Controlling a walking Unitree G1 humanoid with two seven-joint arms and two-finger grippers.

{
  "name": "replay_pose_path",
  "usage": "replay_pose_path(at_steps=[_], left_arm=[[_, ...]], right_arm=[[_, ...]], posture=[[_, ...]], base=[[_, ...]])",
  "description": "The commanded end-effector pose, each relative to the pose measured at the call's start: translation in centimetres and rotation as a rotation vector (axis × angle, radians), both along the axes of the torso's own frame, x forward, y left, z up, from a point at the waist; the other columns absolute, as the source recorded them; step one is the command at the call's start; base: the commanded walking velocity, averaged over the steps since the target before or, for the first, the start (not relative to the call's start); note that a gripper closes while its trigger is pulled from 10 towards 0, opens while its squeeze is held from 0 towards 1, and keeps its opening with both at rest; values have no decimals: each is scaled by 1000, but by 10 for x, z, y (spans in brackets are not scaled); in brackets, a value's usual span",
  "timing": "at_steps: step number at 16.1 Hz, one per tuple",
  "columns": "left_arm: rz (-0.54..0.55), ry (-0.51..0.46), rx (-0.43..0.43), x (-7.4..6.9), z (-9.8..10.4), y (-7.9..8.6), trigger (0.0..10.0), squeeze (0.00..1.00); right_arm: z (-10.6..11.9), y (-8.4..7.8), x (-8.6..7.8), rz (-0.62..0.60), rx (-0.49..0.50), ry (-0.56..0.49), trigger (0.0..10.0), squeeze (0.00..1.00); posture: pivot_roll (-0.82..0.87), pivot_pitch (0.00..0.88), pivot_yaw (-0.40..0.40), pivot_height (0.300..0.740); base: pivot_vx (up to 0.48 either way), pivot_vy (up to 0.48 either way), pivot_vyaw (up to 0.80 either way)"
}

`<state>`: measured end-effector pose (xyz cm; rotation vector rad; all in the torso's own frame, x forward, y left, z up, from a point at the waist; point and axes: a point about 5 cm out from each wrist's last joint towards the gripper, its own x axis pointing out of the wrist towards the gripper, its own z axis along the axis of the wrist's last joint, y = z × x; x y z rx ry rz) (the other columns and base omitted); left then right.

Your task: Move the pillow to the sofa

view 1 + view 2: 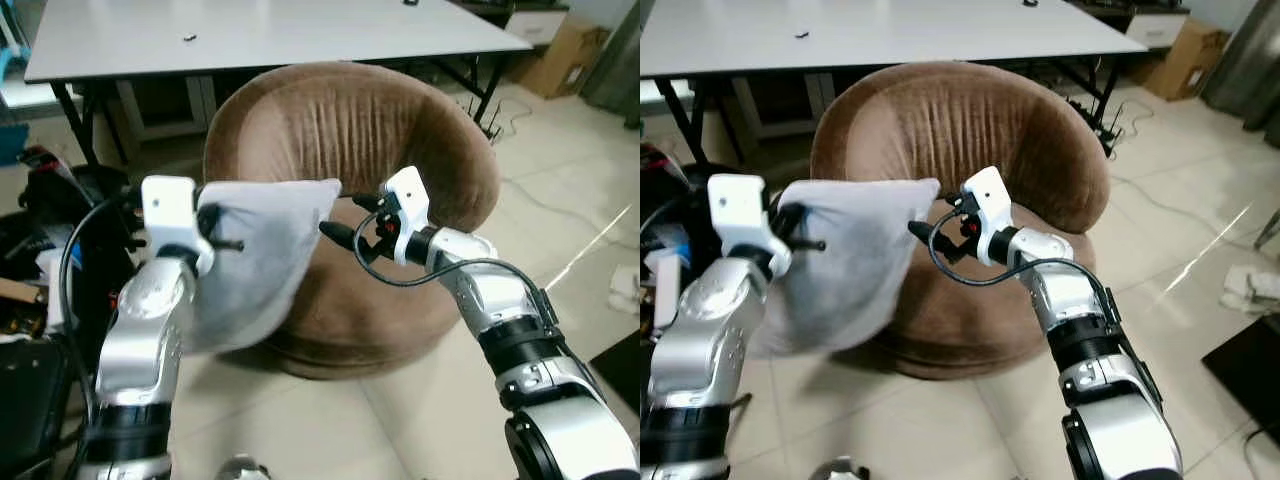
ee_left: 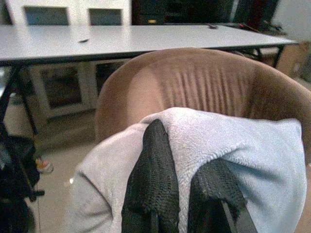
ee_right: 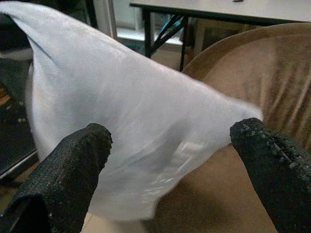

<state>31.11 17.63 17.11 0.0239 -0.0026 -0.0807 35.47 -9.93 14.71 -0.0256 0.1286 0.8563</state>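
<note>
My left gripper (image 2: 182,194) has its two black fingers pinched tight on a fold of the grey pillow (image 1: 255,260), holding it up in the air just in front of the round brown sofa chair (image 1: 400,130). My right gripper (image 3: 170,160) is spread wide with nothing in it, its fingertips (image 3: 77,150) either side of the pillow's far corner, close but apart from the cloth. Behind the sofa chair stands a long white table (image 1: 260,35).
</note>
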Motion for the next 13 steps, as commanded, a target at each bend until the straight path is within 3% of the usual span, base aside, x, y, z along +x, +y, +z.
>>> replay_pose_path(at_steps=[1, 4, 6, 7, 8, 9, 10, 11, 13], left_arm=[[-49, -34, 5, 7, 9, -7, 10000, 0], [-86, -19, 21, 16, 7, -12, 10000, 0], [-124, -2, 23, 25, 5, -15, 10000, 0], [-126, -1, 22, 26, 5, -15, 10000, 0], [-129, -1, 21, 28, 4, -15, 10000, 0], [-129, 0, 20, 29, 3, -15, 10000, 0], [-127, 0, 16, 30, 3, -14, 10000, 0], [-125, 0, 14, 31, 2, -13, 10000, 0], [-113, -2, 7, 33, 1, -10, 10000, 0]], right_arm=[[-2, -8, 0, -36, 0, -4, 10000, 0], [-1, -20, -4, -67, 14, 2, 10000, 0], [-5, -76, -27, -34, -34, 46, 10000, 0], [-5, -85, -35, 9, -60, 59, 10000, 0], [-15, -117, -54, 70, -160, 117, 10000, 0], [-27, -142, -58, -1, -224, 145, 10000, 0], [-35, -156, -61, -68, -256, 151, 10000, 0], [-37, -162, -60, -165, -226, 128, 10000, 0], [-49, -147, -64, -321, -54, 62, 10000, 0]], posture=[[47, 0, 38, 740], [-6, 0, 85, 740], [-66, 0, 118, 740], [-66, 0, 118, 740], [-88, 0, 119, 740], [-95, 0, 112, 740], [-98, 0, 112, 740], [-100, 0, 109, 740], [-99, 0, 99, 740]], base=[[0, 0, 0], [0, 0, 0], [0, 0, 0], [0, 0, 0], [0, 0, 0], [0, 0, 0], [0, 0, 0], [0, 0, 0], [0, 0, 0]])
